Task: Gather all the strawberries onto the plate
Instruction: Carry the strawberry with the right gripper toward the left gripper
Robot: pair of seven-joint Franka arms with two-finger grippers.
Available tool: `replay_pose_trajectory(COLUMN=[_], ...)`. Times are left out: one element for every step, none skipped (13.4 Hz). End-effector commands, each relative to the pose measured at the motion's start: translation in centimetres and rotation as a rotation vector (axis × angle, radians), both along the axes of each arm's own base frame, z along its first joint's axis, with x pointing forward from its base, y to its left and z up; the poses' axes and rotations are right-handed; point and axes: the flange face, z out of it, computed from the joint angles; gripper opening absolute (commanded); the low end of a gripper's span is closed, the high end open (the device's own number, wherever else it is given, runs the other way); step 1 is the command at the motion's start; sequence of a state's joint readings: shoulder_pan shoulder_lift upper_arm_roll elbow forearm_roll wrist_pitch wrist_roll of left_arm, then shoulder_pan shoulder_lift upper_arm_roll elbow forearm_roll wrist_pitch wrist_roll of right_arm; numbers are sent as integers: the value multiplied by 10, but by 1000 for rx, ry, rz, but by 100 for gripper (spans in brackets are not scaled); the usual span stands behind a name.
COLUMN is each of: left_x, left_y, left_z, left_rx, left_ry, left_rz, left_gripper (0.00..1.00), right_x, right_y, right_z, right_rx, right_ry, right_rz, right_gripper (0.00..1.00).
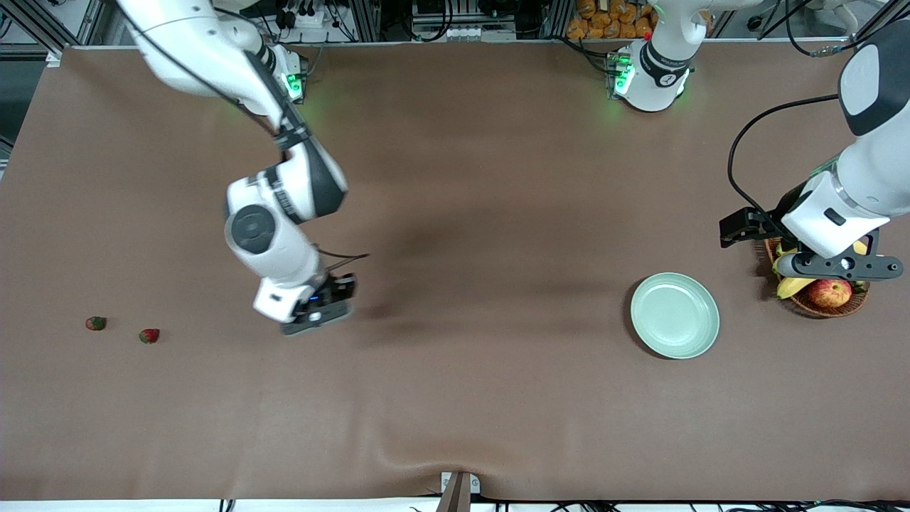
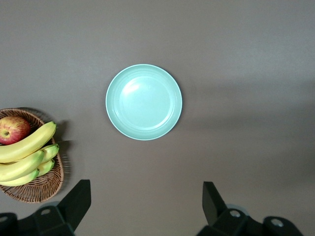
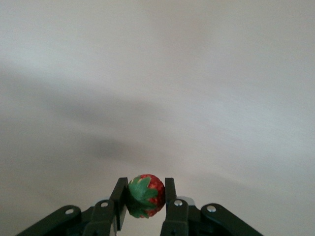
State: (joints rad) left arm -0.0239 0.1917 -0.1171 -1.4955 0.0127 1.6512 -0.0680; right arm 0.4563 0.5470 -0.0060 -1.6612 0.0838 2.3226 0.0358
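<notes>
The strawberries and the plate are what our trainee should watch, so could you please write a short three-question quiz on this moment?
1. True or false: the plate already holds a berry.
2. How many strawberries lie on the table toward the right arm's end?
3. What does the right pincer grip? A) banana B) strawberry C) nothing

Key:
1. False; the plate is bare.
2. Two, strawberry one and strawberry two.
3. B; the held strawberry sits between its fingers. The left pincer waits open over the basket.
</notes>
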Motion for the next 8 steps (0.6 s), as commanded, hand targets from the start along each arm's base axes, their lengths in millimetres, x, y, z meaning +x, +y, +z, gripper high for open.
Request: replay_pose_trajectory(left_x=[0, 0, 0, 0, 1, 1, 1, 1], left_y=[1, 1, 1, 3, 4, 4, 4, 4], left_z=[2, 2, 2, 2, 2, 2, 2, 2], left_rx=[-11, -11, -11, -11, -10, -10, -11, -10], left_ry=[2, 2, 2, 2, 2, 0, 0, 0], left_rz=[-13, -13, -13, -10, -10, -10, -10, -9], left_gripper=[100, 100, 100, 100, 100, 100, 100, 100], right_x=[15, 13, 13, 10, 2, -6, -17, -28], right_y=[44, 62, 81, 100, 120, 138, 159, 179], right_z=[-14, -18, -20, -25, -32, -40, -49, -58], right_rx=[75, 93, 108, 116, 125, 140, 160, 182], right_ry=[12, 14, 5, -6, -18, -39, -65, -88], right_rz=[-14, -3, 13, 33, 38, 28, 19, 9], right_gripper=[0, 0, 0, 0, 0, 0, 0, 0])
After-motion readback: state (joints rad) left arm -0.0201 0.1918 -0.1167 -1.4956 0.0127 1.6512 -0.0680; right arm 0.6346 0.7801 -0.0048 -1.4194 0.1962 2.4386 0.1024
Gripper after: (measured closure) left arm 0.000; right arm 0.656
